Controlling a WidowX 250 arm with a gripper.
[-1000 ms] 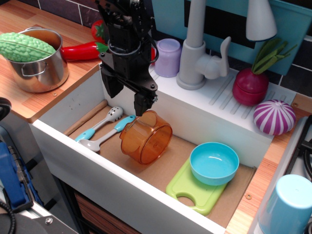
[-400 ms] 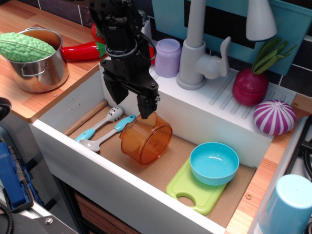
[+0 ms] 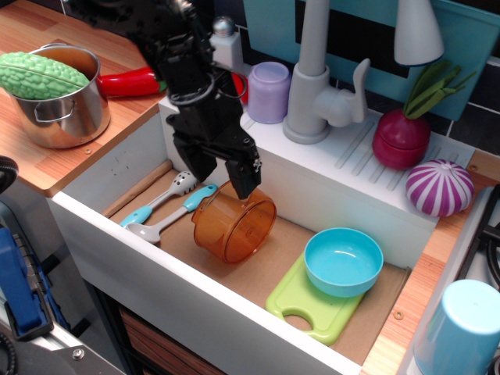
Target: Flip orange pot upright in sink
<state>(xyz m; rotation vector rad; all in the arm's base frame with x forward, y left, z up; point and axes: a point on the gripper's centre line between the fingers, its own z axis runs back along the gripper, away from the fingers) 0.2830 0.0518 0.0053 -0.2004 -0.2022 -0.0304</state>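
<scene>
Pot (image 3: 233,225): translucent orange, lying on its side in the sink (image 3: 109,168).
We see the gripper (image 3: 223,178) spread apart just above it.

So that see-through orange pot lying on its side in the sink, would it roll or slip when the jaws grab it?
The orange pot lies on its round side on the sink floor, so a nudge could probably roll it. Its thin, translucent plastic suggests it is light and shifts easily. The smooth wall may slip between the open jaws of the gripper unless they catch the rim.
</scene>
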